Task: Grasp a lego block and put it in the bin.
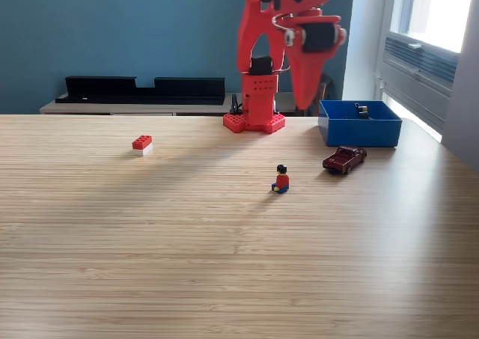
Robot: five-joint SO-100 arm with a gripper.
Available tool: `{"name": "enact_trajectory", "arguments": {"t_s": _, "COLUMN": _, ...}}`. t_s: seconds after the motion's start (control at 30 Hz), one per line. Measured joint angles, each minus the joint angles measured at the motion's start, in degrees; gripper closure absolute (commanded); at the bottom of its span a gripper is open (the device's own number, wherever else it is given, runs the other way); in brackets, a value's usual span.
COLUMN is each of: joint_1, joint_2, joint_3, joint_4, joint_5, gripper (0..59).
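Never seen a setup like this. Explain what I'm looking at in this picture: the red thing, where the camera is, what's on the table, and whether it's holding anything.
The red machine is a small robot arm, bolted by its base to the far edge of a wooden table. There is only one picture, taken by a camera off the arm, looking across the table toward it. The arm is folded up high, and its gripper hangs down above the table, near the bin; it does not appear to hold anything, though whether its jaws are open is hard to tell.

On the table lie a red and white lego block at the view's left, a small sitting toy figure in the middle, and a dark red toy car. The blue bin behind the car has a small dark object inside.
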Motion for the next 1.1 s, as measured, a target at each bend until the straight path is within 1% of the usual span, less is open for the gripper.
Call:
{"name": "enact_trajectory", "arguments": {"t_s": 0.1, "joint_1": 4.57, "joint_2": 0.00, "joint_3": -1.41, "joint_4": 0.00, "joint_5": -0.79, "gripper": 58.5}}
{"name": "enact_trajectory", "arguments": {"t_s": 0.27, "joint_1": 7.91, "joint_2": 0.00, "joint_3": -1.93, "joint_4": 0.00, "joint_5": -1.14, "gripper": 58.5}}
{"name": "enact_trajectory", "arguments": {"t_s": 0.53, "joint_1": 9.84, "joint_2": 0.00, "joint_3": -1.93, "joint_4": 0.00, "joint_5": -2.20, "gripper": 58.5}}
{"name": "enact_trajectory", "arguments": {"t_s": 1.1, "joint_1": 12.66, "joint_2": 0.00, "joint_3": -1.93, "joint_4": 0.09, "joint_5": -1.23, "gripper": 58.5}}
